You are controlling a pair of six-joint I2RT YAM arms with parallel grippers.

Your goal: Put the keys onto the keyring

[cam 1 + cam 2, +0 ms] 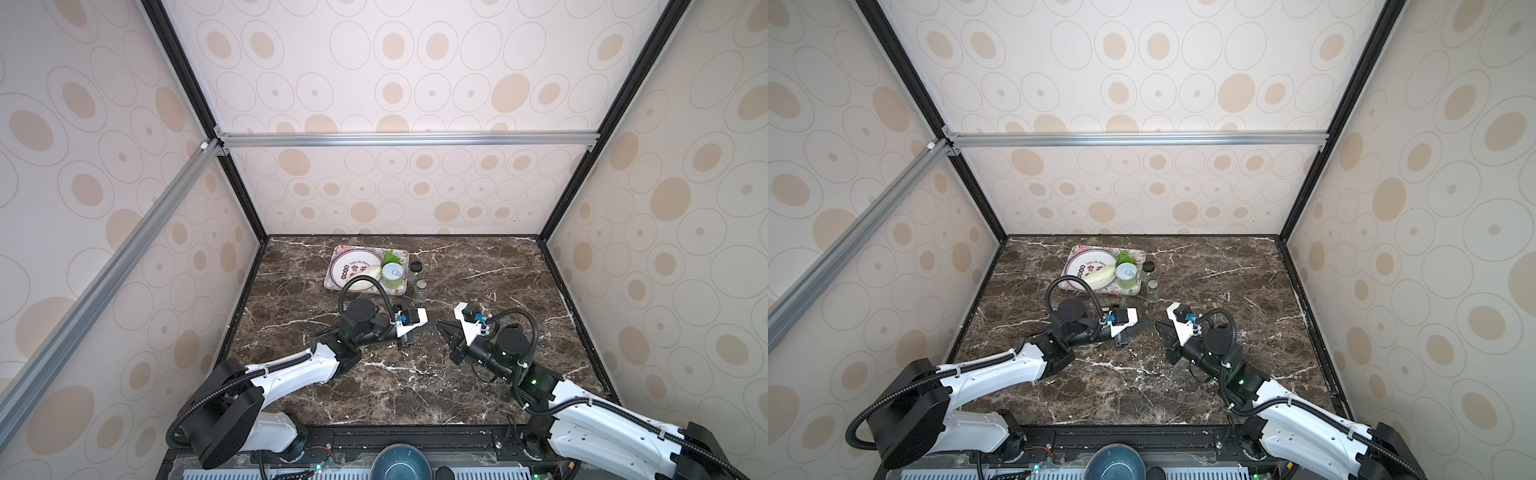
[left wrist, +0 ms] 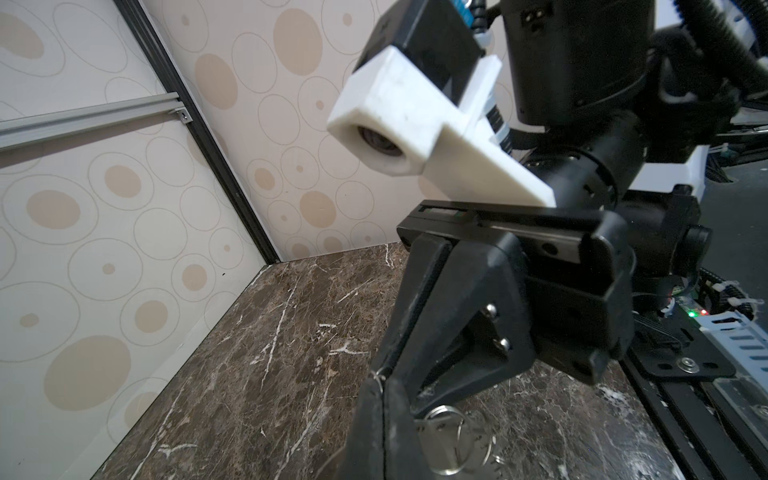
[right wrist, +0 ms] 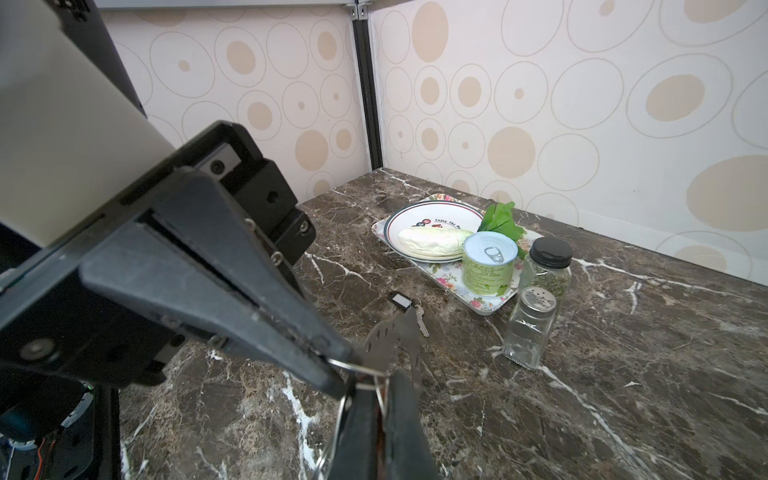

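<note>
Keyring [image 3: 363, 369] wire sat clamped in my right gripper [image 3: 347, 376], w/ tips closed on it; left gripper [image 3: 376, 392], jaws together too, touched same wire; couldn't tell what it pinched.

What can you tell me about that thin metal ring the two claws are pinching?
The keyring is a thin silver wire loop, held in the air above the marble table. The left gripper and the right gripper are both shut on it, tip to tip. A flat grey notched metal piece seems attached to it. The black-tagged key lies on the table, apart from it.
</note>
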